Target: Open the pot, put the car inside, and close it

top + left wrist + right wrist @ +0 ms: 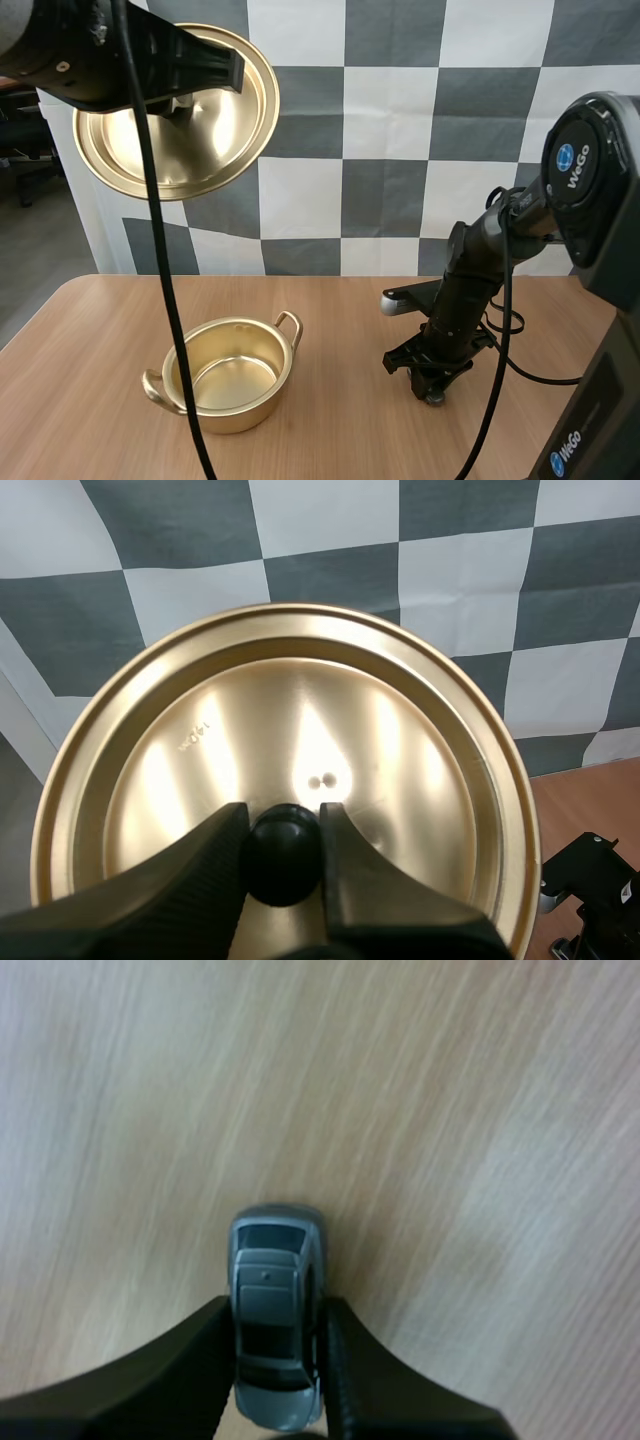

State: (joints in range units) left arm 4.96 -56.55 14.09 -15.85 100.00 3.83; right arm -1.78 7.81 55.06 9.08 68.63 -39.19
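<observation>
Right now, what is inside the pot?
Nothing: the pot stands open and its bare bottom shows. The rim hides its near inner wall. The car is in the right gripper.

We cannot make out the car (270, 1310) in the high view, where our right gripper (432, 385) covers it, our left arm (80, 50) hides the knob (283, 852) and the middle of the lid (225, 140) there, and the table (450, 1110) looks blurred in the right wrist view.
</observation>
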